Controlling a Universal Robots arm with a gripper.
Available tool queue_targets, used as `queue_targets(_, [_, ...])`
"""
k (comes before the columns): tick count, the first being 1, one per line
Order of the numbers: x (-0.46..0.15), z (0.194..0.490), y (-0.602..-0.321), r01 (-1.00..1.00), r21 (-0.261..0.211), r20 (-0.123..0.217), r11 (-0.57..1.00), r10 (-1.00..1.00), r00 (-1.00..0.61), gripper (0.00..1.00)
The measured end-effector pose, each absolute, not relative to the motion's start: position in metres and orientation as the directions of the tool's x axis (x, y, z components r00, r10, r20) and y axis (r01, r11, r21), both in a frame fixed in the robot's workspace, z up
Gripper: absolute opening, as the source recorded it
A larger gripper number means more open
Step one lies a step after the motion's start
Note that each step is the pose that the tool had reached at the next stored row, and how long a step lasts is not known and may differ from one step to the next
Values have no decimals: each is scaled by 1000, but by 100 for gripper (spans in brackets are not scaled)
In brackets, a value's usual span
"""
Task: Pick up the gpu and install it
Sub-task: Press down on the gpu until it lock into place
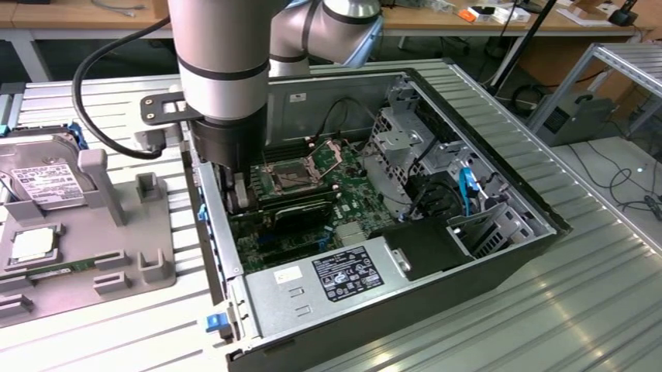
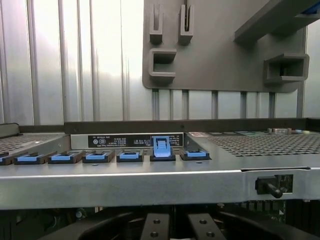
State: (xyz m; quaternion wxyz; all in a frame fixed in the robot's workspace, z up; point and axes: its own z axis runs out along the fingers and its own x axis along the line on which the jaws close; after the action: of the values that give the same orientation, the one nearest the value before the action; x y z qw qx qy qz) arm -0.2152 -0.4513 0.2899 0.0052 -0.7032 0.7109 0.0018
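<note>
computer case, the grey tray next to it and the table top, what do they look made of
Computer case: looks like bare sheet metal, dull silver with punched vent holes. Grey tray: probably moulded or printed plastic, matte, blocky posts. Table top: likely aluminium, ribbed slats with a bright sheen.

The arm (image 1: 222,77) hides the gripper's fingertips inside the case (image 1: 517,256), so what they touch cannot be told. The gpu (image 1: 294,208) is in the case, right of the gripper on the exterior view. The drive (image 1: 42,182) at far left is cut by the edge. Label (image 2: 135,141) text on the case rim is too small to read. The gripper (image 2: 172,227) is cut off by the wrist view's edge.
</note>
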Motion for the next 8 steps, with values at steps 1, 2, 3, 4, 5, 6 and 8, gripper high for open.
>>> queue_targets(1, [-215,290,-451,-1000,-5,-10,11,-1000,-11,11])
queue_targets(2, [-215,290,-451,-1000,-5,-10,11,-1000,-11,11])
queue_targets(3, [-215,290,-451,-1000,-5,-10,11,-1000,-11,11])
queue_targets(4, [-216,290,-451,-1000,-5,-10,11,-1000,-11,11])
queue_targets(5, [-217,290,-451,-1000,-5,-10,11,-1000,-11,11])
queue_targets(6, [-218,290,-451,-1000,-5,-10,11,-1000,-11,11])
queue_targets(8, [-219,290,-451,-1000,-5,-10,11,-1000,-11,11])
